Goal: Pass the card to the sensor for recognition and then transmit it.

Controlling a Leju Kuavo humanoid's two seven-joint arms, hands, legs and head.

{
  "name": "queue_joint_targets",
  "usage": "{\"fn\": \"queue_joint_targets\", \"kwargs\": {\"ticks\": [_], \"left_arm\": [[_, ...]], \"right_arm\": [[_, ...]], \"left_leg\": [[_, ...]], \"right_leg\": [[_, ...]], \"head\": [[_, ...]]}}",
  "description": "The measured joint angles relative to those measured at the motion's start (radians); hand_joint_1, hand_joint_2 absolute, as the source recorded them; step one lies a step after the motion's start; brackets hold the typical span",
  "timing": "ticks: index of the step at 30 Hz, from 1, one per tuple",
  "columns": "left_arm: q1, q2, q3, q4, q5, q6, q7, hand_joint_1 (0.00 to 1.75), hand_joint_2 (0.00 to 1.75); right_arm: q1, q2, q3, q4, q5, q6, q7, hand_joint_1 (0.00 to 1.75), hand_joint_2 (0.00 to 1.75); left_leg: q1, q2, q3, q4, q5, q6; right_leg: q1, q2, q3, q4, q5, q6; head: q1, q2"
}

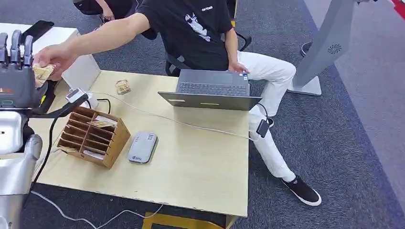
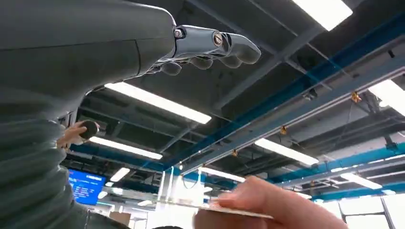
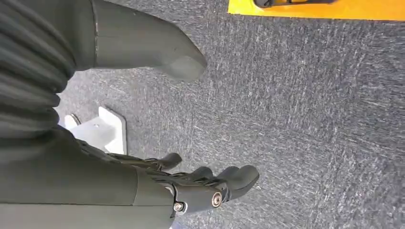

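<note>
The card (image 1: pixel 42 72) sits at the far left of the head view, up against the raised left hand (image 1: pixel 16 67) and pinched by a person's hand (image 1: pixel 53 59) reaching across the surface (image 1: pixel 200 162). The main risk I see is the handover: if the person pulls before the robot lets go, or the robot's fingers part before the person has a firm pinch, the card could bend or fall towards the wooden sorter (image 1: pixel 93 136) below. Whether the left hand grips the card I cannot tell; in the left wrist view its fingers (image 2: pixel 224 45) are stretched out well apart from the card (image 2: pixel 205 206), whose edge lies under the person's fingertips (image 2: pixel 267 205), yet the thumb is out of sight. The right hand (image 3: pixel 200 183) hangs over the carpet, open, holding nothing. The grey reader (image 1: pixel 142 147) lies beside the sorter; its markings are too small to read.
</note>
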Motion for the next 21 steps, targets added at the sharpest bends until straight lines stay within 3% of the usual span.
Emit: {"fn": "queue_joint_targets", "kwargs": {"ticks": [8, 21], "left_arm": [[-0.035, -0.024, -0.035, 0.090, 0.006, 0.029, 0.033, 0.00, 1.75], [-0.035, -0.052, -0.035, 0.108, 0.010, 0.028, 0.038, 0.00, 1.75]], "right_arm": [[-0.002, 0.000, 0.000, 0.000, 0.008, -0.002, -0.001, 0.00, 1.75], [-0.001, 0.000, 0.000, 0.000, 0.008, -0.003, -0.009, 0.00, 1.75]], "left_leg": [[0.000, 0.003, 0.000, 0.000, 0.000, 0.000], [0.000, 0.003, -0.001, 0.000, 0.000, 0.000]], "right_leg": [[0.000, 0.002, -0.001, 0.000, 0.000, 0.000], [0.000, 0.002, -0.002, 0.000, 0.000, 0.000]], "head": [[0.000, 0.000], [0.000, 0.000]]}}
